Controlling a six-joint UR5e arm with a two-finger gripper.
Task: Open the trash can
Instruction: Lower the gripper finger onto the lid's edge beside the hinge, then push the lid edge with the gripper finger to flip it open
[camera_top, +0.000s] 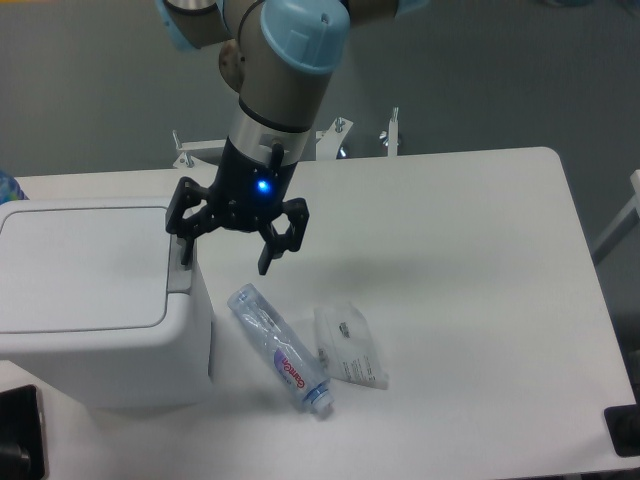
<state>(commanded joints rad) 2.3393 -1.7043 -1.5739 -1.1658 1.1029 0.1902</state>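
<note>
The trash can (95, 345) is a big white box at the table's left, its flat lid (80, 265) down. A grey push tab (178, 275) runs along the lid's right edge. My gripper (226, 253) hangs open over that right edge. Its left finger (184, 248) points down onto the tab, and I cannot tell if it touches. The right finger (269, 256) hangs off the can's side, above the table, with nothing between the two.
A clear plastic bottle (280, 350) with a blue cap lies on the table just right of the trash can. A crumpled clear bag (350, 345) lies beside it. A metal fixture (330, 140) stands at the table's far edge.
</note>
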